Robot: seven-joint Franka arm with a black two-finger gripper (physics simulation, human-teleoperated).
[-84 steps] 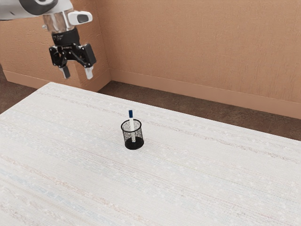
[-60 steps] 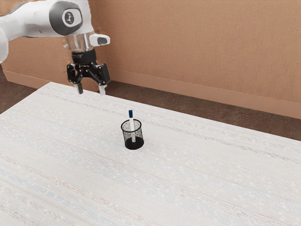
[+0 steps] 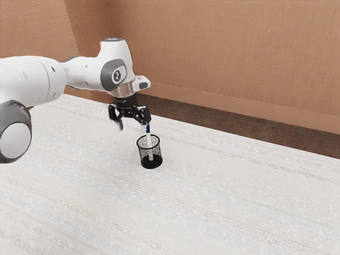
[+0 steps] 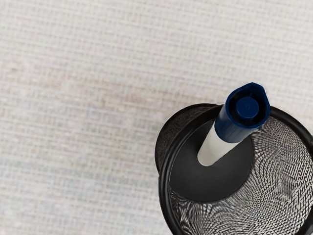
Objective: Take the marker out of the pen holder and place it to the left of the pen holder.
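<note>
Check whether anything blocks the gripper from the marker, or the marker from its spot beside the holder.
I see nothing between the gripper and the marker. On the way out, the wall of the pen holder surrounds its lower part, so lifting first seems wise.

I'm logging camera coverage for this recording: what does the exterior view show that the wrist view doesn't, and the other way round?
Exterior view: the arm, the open gripper above the table, the brown wall and the dark floor.

Wrist view: the recessed tip of the marker's blue end, seen from above, and the holder's dark inside base.

Both: the marker standing tilted in the black mesh pen holder, blue end up, on the pale tabletop.
</note>
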